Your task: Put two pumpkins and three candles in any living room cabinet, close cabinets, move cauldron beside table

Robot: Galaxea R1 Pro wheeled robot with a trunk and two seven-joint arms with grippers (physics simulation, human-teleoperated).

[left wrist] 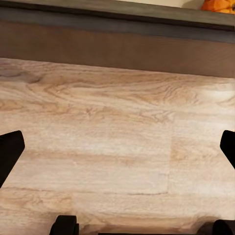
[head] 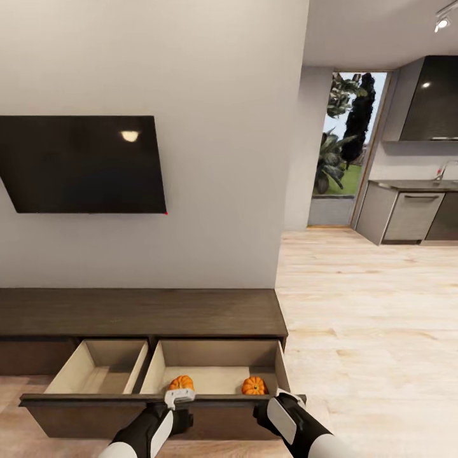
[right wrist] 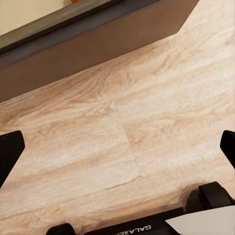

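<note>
The dark-brown cabinet [head: 140, 312] stands against the wall under a TV, its wide drawer [head: 95, 407] pulled out toward me. Two orange pumpkins [head: 181, 382] [head: 254, 385] sit in the drawer's right compartment, near its front wall; the left compartment is bare. Both arms hang just in front of the drawer front. In the left wrist view my left gripper [left wrist: 117, 152] is open over the wooden floor, with the drawer front [left wrist: 117, 49] and a pumpkin's edge [left wrist: 218, 5] beyond it. My right gripper [right wrist: 117, 152] is open over the floor too. Candles, cauldron and table are out of view.
A black TV [head: 83, 164] hangs on the wall above the cabinet. Pale wooden floor [head: 369, 331] stretches to the right toward grey kitchen units [head: 413, 216] and a glazed doorway with plants [head: 346, 146].
</note>
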